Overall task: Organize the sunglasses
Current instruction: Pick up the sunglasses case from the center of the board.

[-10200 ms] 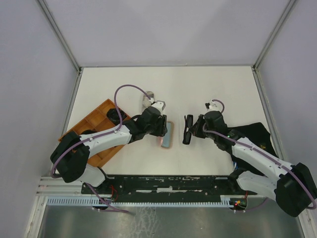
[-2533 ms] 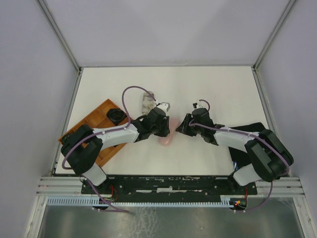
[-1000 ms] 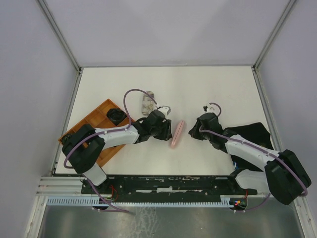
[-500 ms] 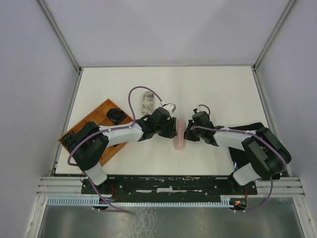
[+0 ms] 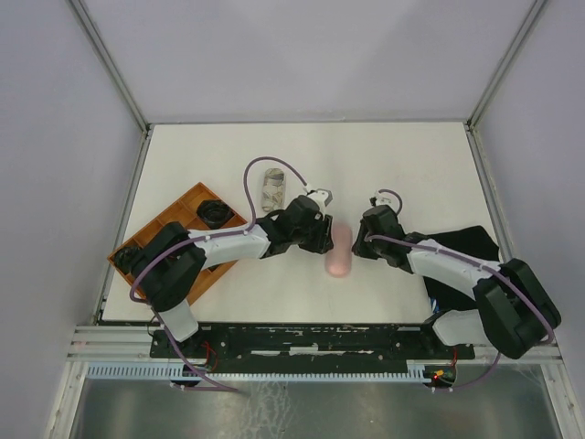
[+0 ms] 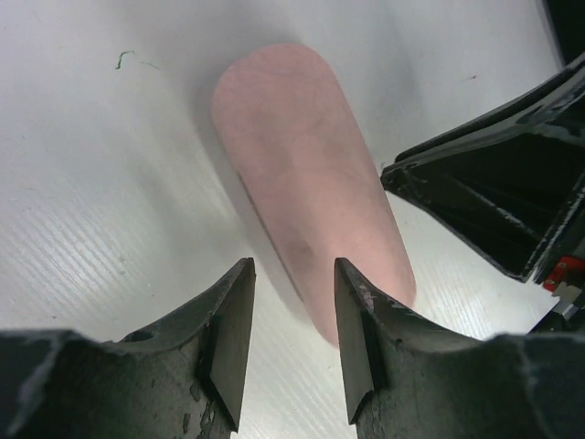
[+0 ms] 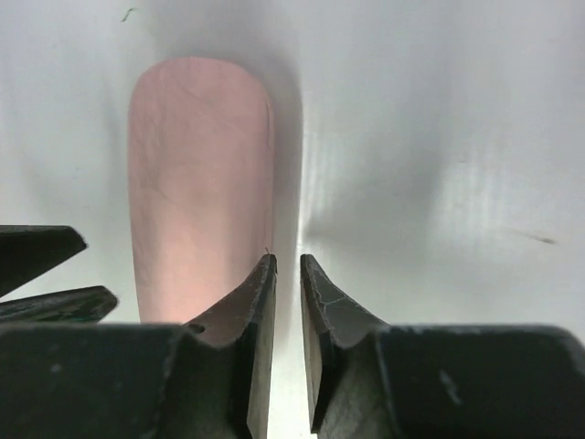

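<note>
A closed pink case (image 5: 339, 251) lies flat on the white table between my two grippers. My left gripper (image 5: 322, 236) stands just left of it, open, with bare table and the case's edge showing between its fingers (image 6: 292, 270). The case (image 6: 311, 183) lies ahead of those fingers, slightly to the right. My right gripper (image 5: 362, 240) is at the case's right side, its jaws a narrow gap apart around nothing (image 7: 287, 261). The case (image 7: 196, 183) sits just left of its left finger. A black pair of sunglasses (image 5: 214, 212) lies in the orange tray (image 5: 183, 206).
A patterned case (image 5: 272, 189) lies behind the left arm. A black cloth (image 5: 468, 249) is spread at the right, under the right arm. Another dark thing (image 5: 131, 257) sits at the tray's near end. Grey walls enclose the table.
The pink case, on its edge a second ago, now lies flat and slightly further right. The right gripper's jaws have parted a little. The left gripper has shifted right.
</note>
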`<state>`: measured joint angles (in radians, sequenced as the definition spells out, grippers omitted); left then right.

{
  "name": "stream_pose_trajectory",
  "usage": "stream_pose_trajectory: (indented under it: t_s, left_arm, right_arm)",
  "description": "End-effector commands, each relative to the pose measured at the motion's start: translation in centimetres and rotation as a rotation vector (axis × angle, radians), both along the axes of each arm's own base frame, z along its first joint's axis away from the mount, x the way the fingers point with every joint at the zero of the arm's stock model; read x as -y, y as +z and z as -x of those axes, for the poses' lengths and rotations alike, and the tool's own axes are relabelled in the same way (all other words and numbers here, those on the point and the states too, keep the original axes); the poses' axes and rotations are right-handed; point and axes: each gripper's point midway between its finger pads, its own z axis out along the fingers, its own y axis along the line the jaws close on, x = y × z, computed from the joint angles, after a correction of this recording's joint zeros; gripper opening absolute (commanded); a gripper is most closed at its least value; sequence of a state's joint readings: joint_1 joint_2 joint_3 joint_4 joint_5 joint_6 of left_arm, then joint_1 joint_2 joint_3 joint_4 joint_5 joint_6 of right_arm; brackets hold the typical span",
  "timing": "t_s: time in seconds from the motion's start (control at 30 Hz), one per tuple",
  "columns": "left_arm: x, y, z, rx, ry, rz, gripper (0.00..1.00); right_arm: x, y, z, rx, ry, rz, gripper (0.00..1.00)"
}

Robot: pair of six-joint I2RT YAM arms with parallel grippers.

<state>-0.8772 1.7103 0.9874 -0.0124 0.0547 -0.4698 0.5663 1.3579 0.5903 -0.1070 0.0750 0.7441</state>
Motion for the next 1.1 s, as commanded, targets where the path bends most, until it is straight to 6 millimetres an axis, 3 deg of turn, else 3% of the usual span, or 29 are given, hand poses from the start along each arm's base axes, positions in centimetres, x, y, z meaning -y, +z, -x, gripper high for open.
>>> stream_pose_trajectory:
  t_s: [0.0, 0.1, 0.2, 0.23, 0.3, 0.43, 0.7, 1.07]
  left_arm:
    - [1.8, 2.1, -1.0, 0.07, -0.051, 0.042, 0.47]
    - [1.5, 3.3, -1.4, 0.1, -0.034, 0.041, 0.47]
    - [0.4, 4.9, -2.2, 0.147, 0.009, 0.039, 0.47]
    - [-0.1, 5.4, -2.5, 0.161, 0.025, 0.039, 0.48]
    - [-1.6, 6.5, -3.4, 0.189, 0.082, 0.035, 0.49]
    - [-5.4, 8.2, -4.6, 0.235, 0.19, 0.037, 0.54]
    - [-11.6, 10.9, -4.2, 0.338, 0.36, 0.001, 0.65]
    - [-13.9, 10.5, -2.8, 0.355, 0.411, 0.011, 0.68]
  right_arm:
    - [4.1, 2.4, -0.8, 0.086, -0.075, 0.181, 0.27]
    - [5.0, 3.6, -0.6, 0.122, -0.097, 0.192, 0.34]
    - [4.7, 4.9, -0.5, 0.158, -0.1, 0.142, 0.44]
    - [4.3, 5.3, -0.5, 0.167, -0.096, 0.117, 0.5]
    - [3.3, 6.0, -0.6, 0.178, -0.09, 0.051, 0.71]
    - [1.1, 6.8, -1.2, 0.188, -0.086, -0.052, 0.91]
    - [-1.9, 5.9, -2.0, 0.162, -0.132, 0.064, 0.94]
    - [-2.9, 0.5, -1.0, -0.012, -0.153, 0.2, 0.9]
